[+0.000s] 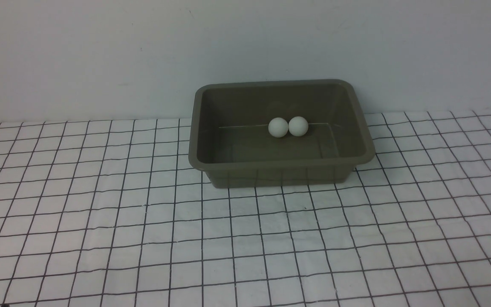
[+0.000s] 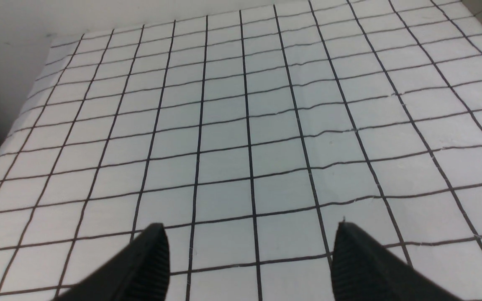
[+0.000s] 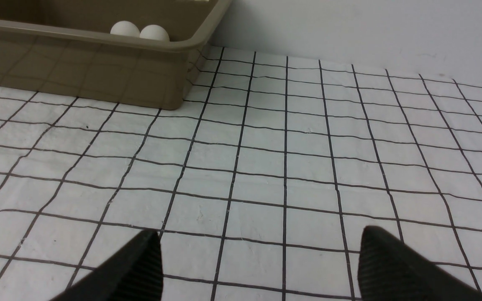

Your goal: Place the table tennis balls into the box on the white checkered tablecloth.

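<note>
The two white table tennis balls (image 1: 278, 127) (image 1: 298, 126) lie side by side, touching, inside the olive-grey box (image 1: 211, 164) on the white checkered tablecloth (image 1: 100, 221). In the right wrist view the balls (image 3: 125, 28) (image 3: 154, 32) show over the rim of the box (image 3: 98, 71). My right gripper (image 3: 260, 236) is open and empty over bare cloth, well short of the box. My left gripper (image 2: 251, 230) is open and empty over bare cloth (image 2: 241, 125); the box's corner shows at the top right of that view. Neither arm shows in the front view.
A plain white wall (image 1: 100, 51) stands right behind the box. The cloth's far edge (image 2: 36, 79) shows in the left wrist view, with the wall beyond it. Wrinkled cloth (image 3: 308, 146) lies all around the box.
</note>
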Robot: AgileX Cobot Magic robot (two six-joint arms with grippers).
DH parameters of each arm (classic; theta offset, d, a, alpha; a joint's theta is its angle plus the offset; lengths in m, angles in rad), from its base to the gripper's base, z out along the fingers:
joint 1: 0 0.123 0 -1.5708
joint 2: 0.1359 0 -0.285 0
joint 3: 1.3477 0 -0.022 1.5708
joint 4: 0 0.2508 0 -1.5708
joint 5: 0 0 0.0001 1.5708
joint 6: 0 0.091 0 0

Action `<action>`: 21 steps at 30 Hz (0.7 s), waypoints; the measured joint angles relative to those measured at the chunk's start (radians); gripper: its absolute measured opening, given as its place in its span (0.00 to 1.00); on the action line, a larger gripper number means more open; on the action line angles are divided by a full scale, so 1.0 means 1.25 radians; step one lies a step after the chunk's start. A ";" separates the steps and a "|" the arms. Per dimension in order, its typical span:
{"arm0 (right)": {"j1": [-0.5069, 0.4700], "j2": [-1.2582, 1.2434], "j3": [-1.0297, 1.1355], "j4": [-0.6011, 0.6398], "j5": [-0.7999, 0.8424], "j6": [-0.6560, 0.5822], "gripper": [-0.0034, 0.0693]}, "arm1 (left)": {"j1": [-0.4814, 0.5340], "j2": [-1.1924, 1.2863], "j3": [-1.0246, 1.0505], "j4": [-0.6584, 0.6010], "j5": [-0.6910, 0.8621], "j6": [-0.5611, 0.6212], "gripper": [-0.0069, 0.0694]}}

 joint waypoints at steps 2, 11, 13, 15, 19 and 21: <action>0.000 0.000 0.000 0.000 -0.001 0.000 0.83 | 0.000 -0.023 0.000 -0.001 -0.003 0.000 0.70; 0.000 0.000 0.000 0.000 -0.001 0.000 0.83 | 0.000 -0.024 0.000 -0.001 -0.002 0.000 0.70; 0.000 0.000 0.000 0.000 -0.001 0.000 0.83 | 0.000 -0.024 0.000 -0.001 -0.002 0.000 0.70; 0.000 0.000 0.000 0.000 -0.001 0.000 0.83 | 0.000 -0.024 0.000 -0.001 -0.002 0.000 0.70; 0.000 0.000 0.000 0.000 -0.001 0.000 0.83 | 0.000 -0.024 0.000 -0.001 -0.002 0.000 0.70; 0.000 0.000 0.000 0.000 -0.001 0.000 0.83 | 0.000 -0.024 0.000 -0.001 -0.002 0.000 0.70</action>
